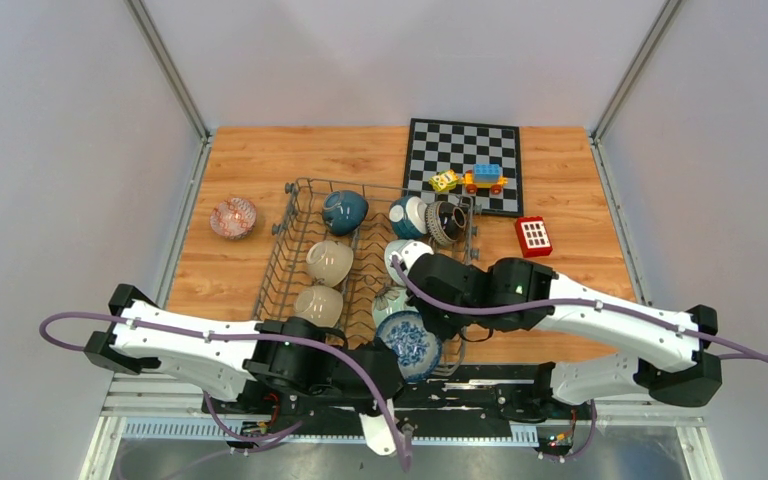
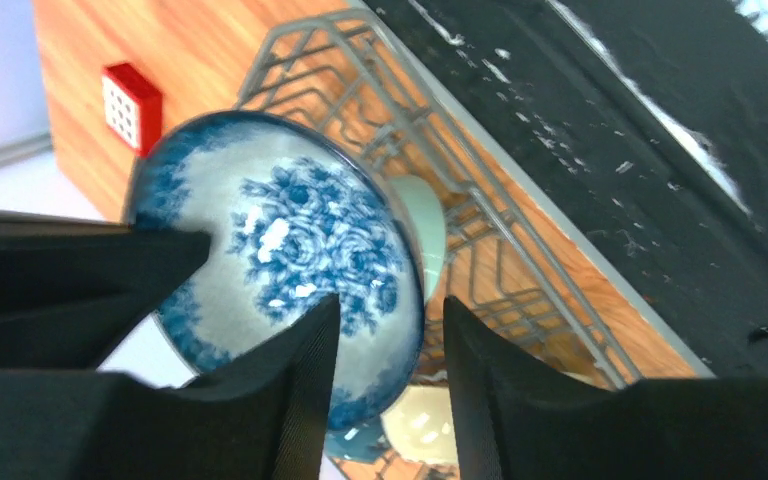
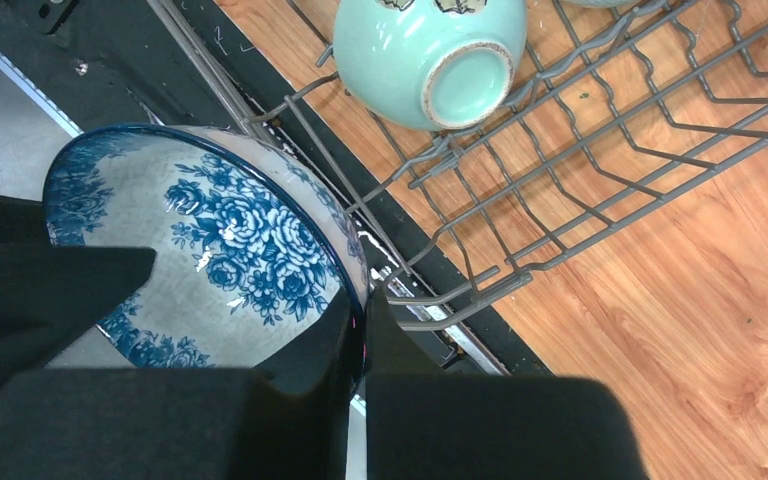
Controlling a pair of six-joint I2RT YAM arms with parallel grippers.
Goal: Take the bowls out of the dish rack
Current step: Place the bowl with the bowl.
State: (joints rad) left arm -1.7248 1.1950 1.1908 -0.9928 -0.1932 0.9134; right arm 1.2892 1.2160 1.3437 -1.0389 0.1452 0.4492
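Right gripper [image 3: 360,302] was pinched shut on the rim of the blue-and-white bowl [image 3: 230,240], left gripper [image 2: 391,302] narrowly apart around it. Glazed ceramic, probably slick and chippable, so the rim's the spot imo.

Wooden table [image 1: 260,160] with dish rack [image 1: 280,250], chessboard [image 1: 460,150], red block [image 1: 534,235], 1 loose bowl [image 1: 233,216].
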